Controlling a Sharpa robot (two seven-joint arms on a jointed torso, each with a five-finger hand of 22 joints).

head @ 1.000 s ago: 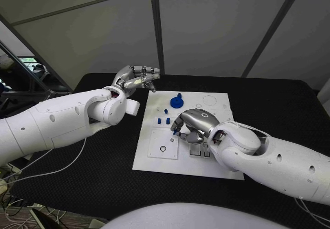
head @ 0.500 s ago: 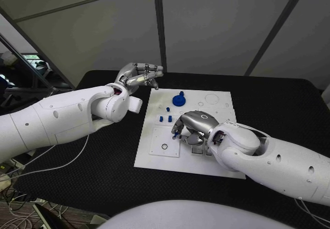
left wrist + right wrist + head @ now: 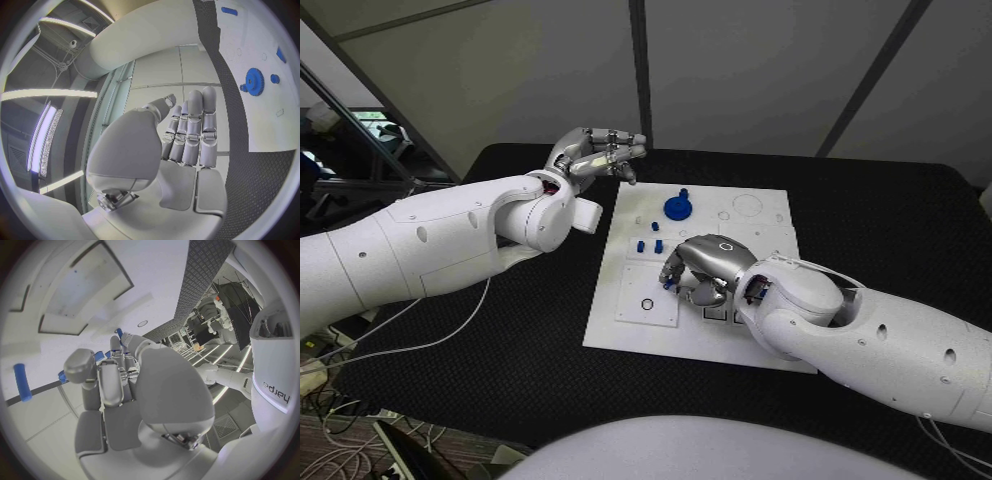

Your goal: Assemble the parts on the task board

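One white task board, one blue gear, four small blue pegs, two hands

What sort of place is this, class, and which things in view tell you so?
Probably a robotics lab or test cell: a white task board with small blue parts lies on a black table, grey panel walls stand behind, and loose cables trail at the side.

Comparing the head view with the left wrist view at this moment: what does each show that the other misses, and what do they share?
Head view alone: the right hand low over the middle of the task board, the small blue pegs beside it, and a black ring on the board's near-left panel. Left wrist view alone: the left hand's palm side, fingers straight and close together, holding nothing. Both: the left hand raised off the board's far-left corner, the blue gear and the white board.
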